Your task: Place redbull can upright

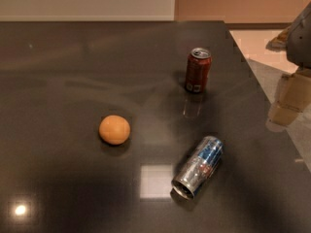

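The redbull can (198,166) is slim, silver and blue with red marking. It lies on its side on the dark table (73,81), at the front right, with its open silver top pointing toward the front left. My gripper (286,108) hangs at the right edge of the view, over the table's right edge. It is well to the right of the can and a little behind it, and touches nothing.
A dark red soda can (198,70) stands upright behind the redbull can. An orange (114,129) lies left of centre. The table's right edge runs diagonally past the gripper, with light floor (257,42) beyond it.
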`<move>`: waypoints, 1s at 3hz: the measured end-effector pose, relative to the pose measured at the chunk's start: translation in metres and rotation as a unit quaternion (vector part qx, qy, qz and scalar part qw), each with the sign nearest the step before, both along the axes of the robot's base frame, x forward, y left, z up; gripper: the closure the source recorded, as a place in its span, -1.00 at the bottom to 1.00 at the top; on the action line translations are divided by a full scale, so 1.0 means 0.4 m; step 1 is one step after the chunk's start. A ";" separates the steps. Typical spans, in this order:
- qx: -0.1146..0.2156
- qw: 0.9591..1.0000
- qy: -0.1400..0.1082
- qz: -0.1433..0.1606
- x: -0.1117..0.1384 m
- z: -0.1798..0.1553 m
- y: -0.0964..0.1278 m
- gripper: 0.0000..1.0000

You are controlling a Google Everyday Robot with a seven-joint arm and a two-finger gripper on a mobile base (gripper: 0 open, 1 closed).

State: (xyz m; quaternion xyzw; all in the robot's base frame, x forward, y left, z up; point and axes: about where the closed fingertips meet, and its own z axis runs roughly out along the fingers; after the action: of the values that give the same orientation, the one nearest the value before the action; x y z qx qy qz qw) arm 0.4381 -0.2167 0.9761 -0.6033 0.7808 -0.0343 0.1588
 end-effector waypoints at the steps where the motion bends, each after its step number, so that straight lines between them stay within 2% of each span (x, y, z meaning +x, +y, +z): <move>1: 0.000 1.000 0.000 0.000 0.000 0.000 0.000 -1.00; 2: 0.005 1.000 0.000 0.013 0.008 0.004 0.000 -1.00; 3: 0.017 0.998 0.004 0.064 0.010 -0.012 0.031 -1.00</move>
State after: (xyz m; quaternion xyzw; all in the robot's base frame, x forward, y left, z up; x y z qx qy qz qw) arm 0.4422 -0.2043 0.9714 -0.6497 0.7414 -0.0081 0.1677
